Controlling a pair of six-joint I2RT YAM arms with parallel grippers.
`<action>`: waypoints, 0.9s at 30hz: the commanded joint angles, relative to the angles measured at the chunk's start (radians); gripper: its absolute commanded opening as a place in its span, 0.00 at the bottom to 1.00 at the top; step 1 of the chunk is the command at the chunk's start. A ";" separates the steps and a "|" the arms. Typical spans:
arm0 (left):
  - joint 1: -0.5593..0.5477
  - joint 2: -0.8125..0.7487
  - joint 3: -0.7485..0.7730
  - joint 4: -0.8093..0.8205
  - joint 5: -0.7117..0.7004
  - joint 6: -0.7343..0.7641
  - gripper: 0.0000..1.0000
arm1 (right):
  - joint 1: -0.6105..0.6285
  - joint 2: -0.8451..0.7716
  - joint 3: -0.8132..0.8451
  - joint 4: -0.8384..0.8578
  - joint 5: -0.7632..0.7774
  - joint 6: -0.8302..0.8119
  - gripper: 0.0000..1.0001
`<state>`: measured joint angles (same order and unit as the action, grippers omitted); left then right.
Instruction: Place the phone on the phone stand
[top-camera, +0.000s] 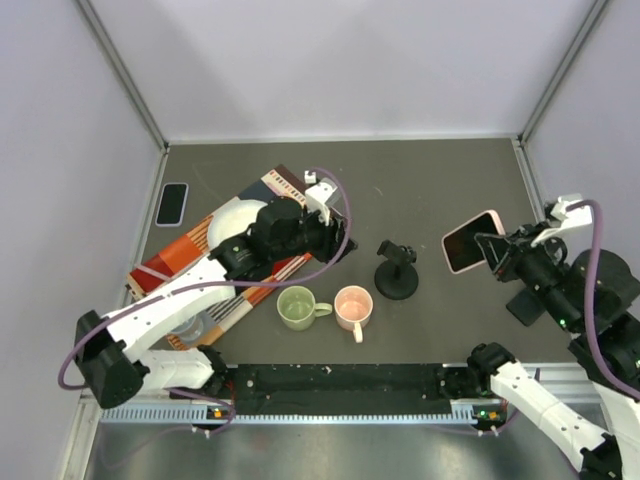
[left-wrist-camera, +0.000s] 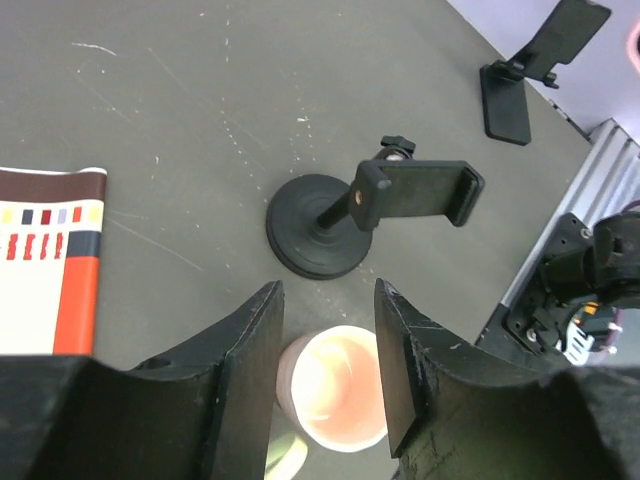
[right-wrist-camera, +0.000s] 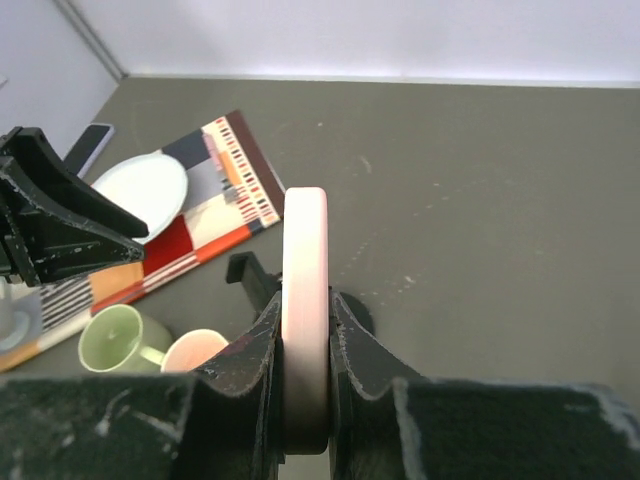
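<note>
Pink phone (top-camera: 473, 241) was spotted from above, clamped in the right gripper (top-camera: 493, 248) and apparently held off the table. The phone stand (top-camera: 397, 270) was seen to its left, between both arms. From the left wrist, the left gripper (left-wrist-camera: 328, 310) was shown empty, fingers apart, the phone stand just ahead. From the right wrist, the phone was gripped edge-on, long axis aimed forward, the phone stand caught just left of it.

A dark grey table (top-camera: 440, 170) carries a black round-based phone stand (top-camera: 397, 272) at centre, with a pale green ceramic mug (top-camera: 298, 307) and a pink ceramic mug (top-camera: 353, 305) nearby. A multicoloured patterned placemat (top-camera: 185, 245) lies at left, and a dark smartphone (top-camera: 172, 203) beside the left wall.
</note>
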<state>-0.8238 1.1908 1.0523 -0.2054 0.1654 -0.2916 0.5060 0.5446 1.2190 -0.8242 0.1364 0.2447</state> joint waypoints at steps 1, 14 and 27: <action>-0.023 0.070 0.009 0.135 -0.043 0.043 0.46 | 0.002 -0.025 0.062 -0.003 0.077 -0.056 0.00; -0.044 0.246 0.072 0.235 0.092 0.120 0.36 | 0.002 -0.003 0.047 0.023 -0.237 -0.110 0.00; -0.044 0.271 0.110 0.227 0.158 0.101 0.36 | 0.002 -0.011 0.025 0.034 -0.216 -0.143 0.00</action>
<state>-0.8658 1.4643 1.1137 -0.0238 0.2810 -0.1913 0.5056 0.5385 1.2373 -0.8879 -0.0689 0.1200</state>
